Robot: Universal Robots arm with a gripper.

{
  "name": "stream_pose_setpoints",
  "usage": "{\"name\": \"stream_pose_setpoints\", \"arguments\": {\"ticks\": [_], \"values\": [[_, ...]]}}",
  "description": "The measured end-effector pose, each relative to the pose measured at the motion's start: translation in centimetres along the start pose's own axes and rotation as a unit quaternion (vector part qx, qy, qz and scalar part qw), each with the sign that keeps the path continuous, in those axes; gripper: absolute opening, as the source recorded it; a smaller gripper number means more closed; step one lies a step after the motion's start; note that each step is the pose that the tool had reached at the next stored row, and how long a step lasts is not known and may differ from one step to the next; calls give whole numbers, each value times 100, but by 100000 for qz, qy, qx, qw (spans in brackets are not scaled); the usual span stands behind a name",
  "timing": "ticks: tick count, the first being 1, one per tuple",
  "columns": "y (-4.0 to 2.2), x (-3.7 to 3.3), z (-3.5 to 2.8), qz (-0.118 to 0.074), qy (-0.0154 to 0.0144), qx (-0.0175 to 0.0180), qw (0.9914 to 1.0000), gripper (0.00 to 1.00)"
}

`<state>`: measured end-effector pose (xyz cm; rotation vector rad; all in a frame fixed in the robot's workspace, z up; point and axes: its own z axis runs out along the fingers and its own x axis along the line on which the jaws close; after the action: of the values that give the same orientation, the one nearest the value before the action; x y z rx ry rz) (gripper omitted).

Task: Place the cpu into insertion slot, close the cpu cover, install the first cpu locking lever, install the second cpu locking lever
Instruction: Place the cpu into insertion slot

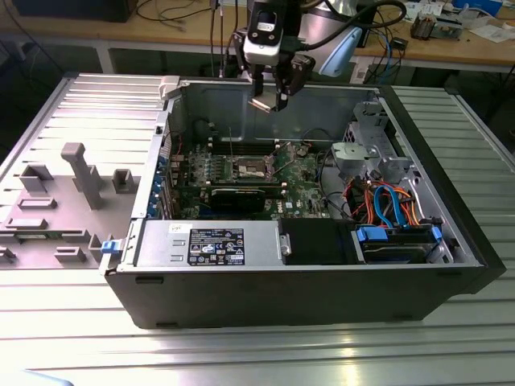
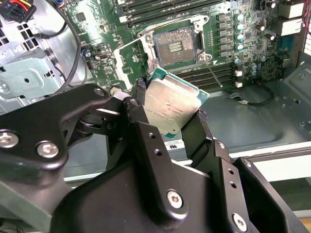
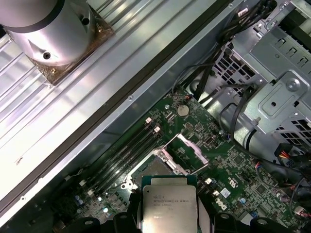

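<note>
While gripper (image 2: 171,103) holds one cpu (image 3: 168,206), slot (image 2: 176,46) uncovered

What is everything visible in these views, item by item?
cpu: one, silver top, held above the motherboard.
insertion slot: one, dark centre, silvery rim, empty, on the motherboard.
cpu cover: one, silvery, swung open beside the slot.
motherboard: one, green, inside the case.
computer case: one, black, open, on the table.
power supply: one, grey, along the case's near wall.
cables: a bundle, orange and blue, inside the case at the exterior view's right.
fixture tray: one, grey, at the exterior view's left of the case.
table: one, ribbed silver metal, under the case.
gripper: one, black, shut on the cpu.
</note>
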<state>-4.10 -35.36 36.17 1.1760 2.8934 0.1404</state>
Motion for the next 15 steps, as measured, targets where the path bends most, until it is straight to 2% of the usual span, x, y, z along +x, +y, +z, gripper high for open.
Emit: {"name": "stream_pose_setpoints", "arguments": {"ticks": [6,10,15], "values": [[0,0,1,3099,-273,-59,99952,54],[0,0,1,3808,-340,-75,99927,54],[0,0,1,3821,-341,-73,99926,54]]}}
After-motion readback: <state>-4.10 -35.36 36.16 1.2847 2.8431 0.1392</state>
